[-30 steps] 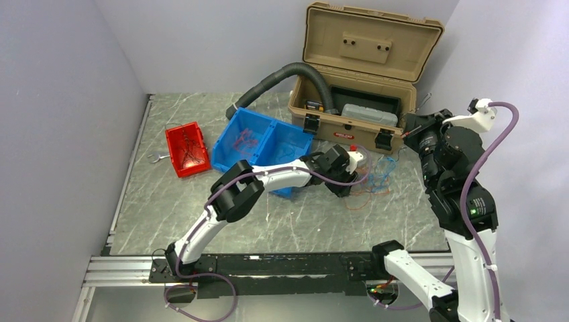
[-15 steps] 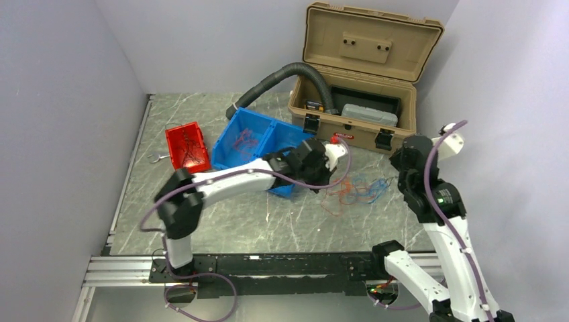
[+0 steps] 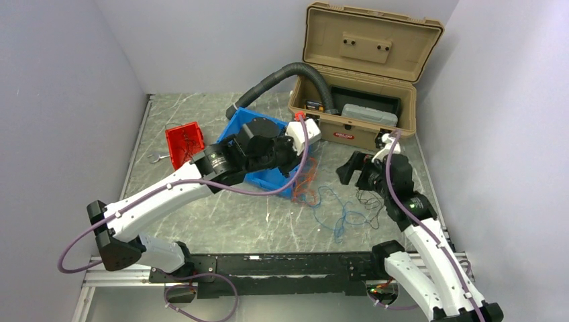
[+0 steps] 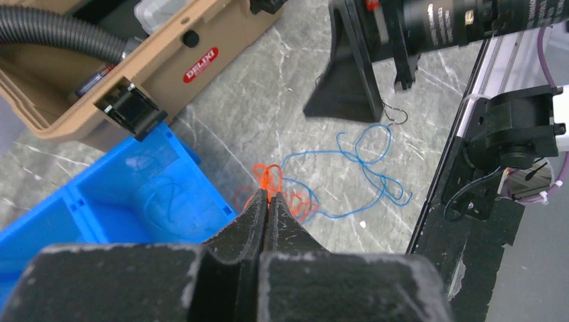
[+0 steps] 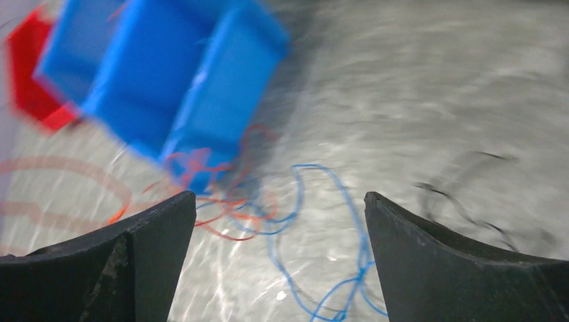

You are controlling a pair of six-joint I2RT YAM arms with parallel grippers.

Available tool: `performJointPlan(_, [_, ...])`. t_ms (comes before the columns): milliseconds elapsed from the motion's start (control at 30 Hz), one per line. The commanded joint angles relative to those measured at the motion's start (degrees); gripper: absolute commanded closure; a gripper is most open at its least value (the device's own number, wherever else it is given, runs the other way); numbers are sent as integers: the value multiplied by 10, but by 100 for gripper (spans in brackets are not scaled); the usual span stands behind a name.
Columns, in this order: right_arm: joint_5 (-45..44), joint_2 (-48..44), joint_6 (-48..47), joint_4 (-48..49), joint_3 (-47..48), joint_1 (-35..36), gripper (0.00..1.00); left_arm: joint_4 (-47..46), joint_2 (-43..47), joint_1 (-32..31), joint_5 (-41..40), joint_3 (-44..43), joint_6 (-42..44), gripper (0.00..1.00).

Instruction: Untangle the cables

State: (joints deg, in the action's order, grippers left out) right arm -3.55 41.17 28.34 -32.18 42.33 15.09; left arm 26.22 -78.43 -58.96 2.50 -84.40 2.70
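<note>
Gripping red cables (image 4: pixel 267 180) beside the blue bin (image 4: pixel 134 201), left end effector (image 4: pixel 267 201) pinched shut.
Only the left wrist view shows that pinch; right end effector (image 5: pixel 278 196) gapes wide above blue cables (image 5: pixel 298 191) on the bench (image 5: pixel 416 100).

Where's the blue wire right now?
Top view: the blue wire lies on the table right of centre, between the blue bin and the right gripper.

A grey marbled tabletop (image 3: pixel 282 228) carries a small red plastic bin (image 3: pixel 184 144) at left, a metal spanner (image 3: pixel 158 157) just beside it, a blue two-compartment plastic bin (image 3: pixel 268 178) mid-table and an open tan toolbox (image 3: pixel 352 131) behind. A grey corrugated hose (image 3: pixel 268 84) curves between them. Thin red wires (image 3: pixel 305 188) bunch at the blue bin's corner; thin blue wires (image 3: pixel 342 216) and thin black wires (image 3: pixel 369 198) sprawl to the right.
</note>
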Motion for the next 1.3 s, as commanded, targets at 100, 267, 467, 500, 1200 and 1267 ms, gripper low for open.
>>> performJointPlan(100, [346,-44,-90,259,-93,24,4,76,11,2,21,-114,38,100])
performJointPlan(267, [340,-41,-99,303,-121,57,4,79,42,2,44,-137,41,100])
performJointPlan(467, [291,-22,-136,376,-135,137,4,57,83,2,68,-145,36,100])
performJointPlan(500, [279,-8,-143,378,-132,149,10,53,87,2,71,-148,33,100])
performJointPlan(1200, [-547,-78,400,-173,-56,168,100,84,285,189,-292,19,-66,100])
performJointPlan(1267, [-544,-79,378,-162,-54,168,100,79,284,193,-279,28,-66,100])
